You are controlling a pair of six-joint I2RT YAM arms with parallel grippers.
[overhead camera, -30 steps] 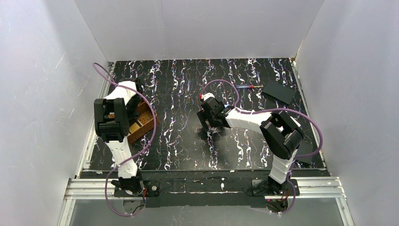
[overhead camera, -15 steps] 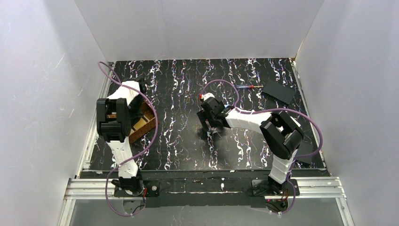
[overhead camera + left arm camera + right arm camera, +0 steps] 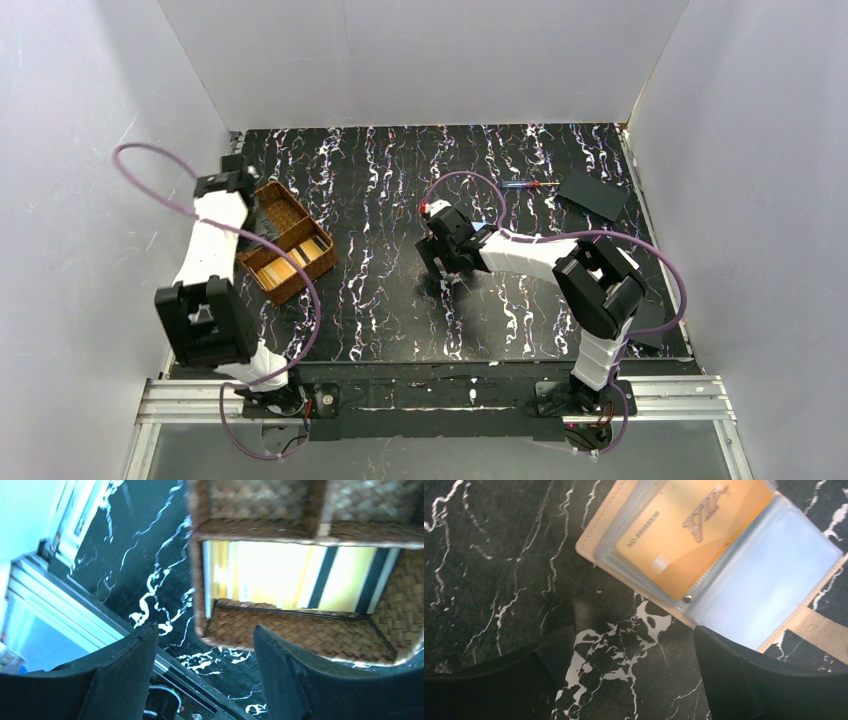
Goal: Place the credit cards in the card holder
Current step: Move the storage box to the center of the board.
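So, right tool [image 3: 634,630]: open wide, nothing between the fingers, low over the middle of the tabletop [image 3: 380,300].
card holder [image 3: 585,544]: lies open and flat on the tabletop just beyond the right tool's fingertips, not touching them. From above that tool mostly hides it.
VIP card [image 3: 689,535]: gold, face up, in a clear sleeve on the holder's left leaf. The bluish sleeve [image 3: 769,590] is on the right leaf, can't tell if it holds a card. The snap tab [image 3: 824,630] sticks out past the right leaf.
woven tray [image 3: 272,210]: left side of the tabletop, three compartments.
loose credit cards [image 3: 270,575]: gold, crossed by black stripes, flat in the tray's nearest compartment.
left tool [image 3: 205,630]: fingers spread, empty. It is beside the tray's far-left end, with the loose cards ahead of the fingertips and apart from them.
far right: black plate [image 3: 592,195], with a thin pen-like stick [image 3: 525,186] beside it.
change: left arm has lifted, turned and opened its tool beside the tray and its elbow is down near the base. The tray it covered before is now mostly in view. Right arm and holder are unchanged.
axes: the holder's long axis runs upper left to lower right in the right wrist view, and the VIP card's long side runs across it. The loose cards' long sides run across their compartment, far-left to near-right from above.
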